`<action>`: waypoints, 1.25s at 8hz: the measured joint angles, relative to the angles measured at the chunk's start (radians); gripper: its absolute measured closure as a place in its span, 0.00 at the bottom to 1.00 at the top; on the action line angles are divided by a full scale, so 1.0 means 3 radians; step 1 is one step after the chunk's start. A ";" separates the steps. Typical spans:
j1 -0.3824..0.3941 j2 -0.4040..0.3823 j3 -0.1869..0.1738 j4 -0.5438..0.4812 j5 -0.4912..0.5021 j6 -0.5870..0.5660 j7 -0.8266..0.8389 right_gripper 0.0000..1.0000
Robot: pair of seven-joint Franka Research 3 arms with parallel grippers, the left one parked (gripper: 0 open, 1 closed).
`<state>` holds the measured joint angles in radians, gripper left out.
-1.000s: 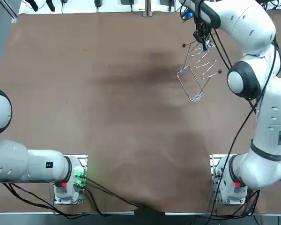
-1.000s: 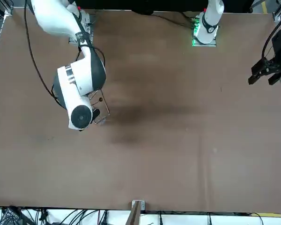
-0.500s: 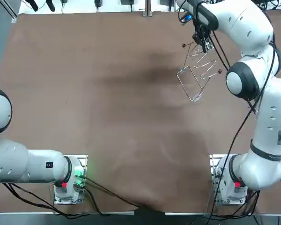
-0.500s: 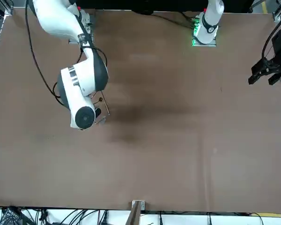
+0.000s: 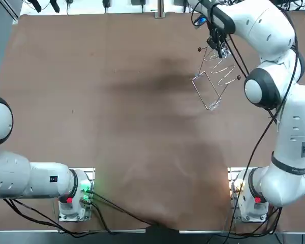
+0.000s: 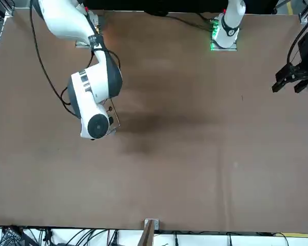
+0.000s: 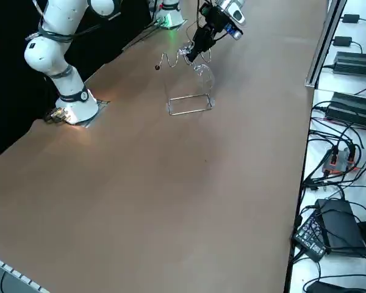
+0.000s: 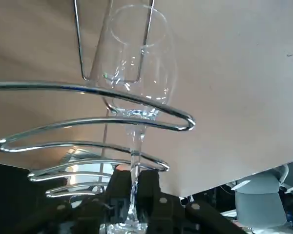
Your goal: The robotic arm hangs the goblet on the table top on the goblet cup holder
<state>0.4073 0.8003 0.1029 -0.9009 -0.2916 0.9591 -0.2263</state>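
Clear goblet point(image 8: 136, 83) upside down, bowl farthest from the right gripper point(image 8: 135, 187), foot nearest it, down by the roots of the fingers. Thin stem point(image 8: 135, 163) clamped between the two dark fingers point(image 8: 149, 190), one tight against the glass on each side. Stem threaded through the wire goblet cup holder point(image 8: 88, 120): past the nearer loops just beyond the fingertips, outermost loop crossing right where bowl meets stem. Whether glass and wire actually touch there: cannot tell. Beyond the bowl, farther still from the fingertips, the holder's rectangular base frame point(image 8: 77, 44), flat on the brown table point(image 8: 244, 73).

From the right side: gripper point(image 7: 195, 52) tilted down over the zigzag top wire, goblet point(image 7: 202, 74) hanging just below and ahead of the fingertips, above the base frame.

From overhead: gripper point(image 5: 217, 44) at the far end of the holder point(image 5: 219, 68), base frame on the near side of it.

From the front: gripper hidden behind the right arm point(image 6: 95, 89), only a bit of holder wire showing beside the wrist.
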 joint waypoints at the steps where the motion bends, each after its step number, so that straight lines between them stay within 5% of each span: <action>1: 0.0002 0.0000 0.0000 0.0000 0.0000 0.0011 0.0020 0.90; 10: 0.0007 0.0006 0.0002 -0.0003 0.0140 0.0086 0.0106 0.90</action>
<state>0.4094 0.8021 0.1034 -0.9016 -0.2496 0.9849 -0.1946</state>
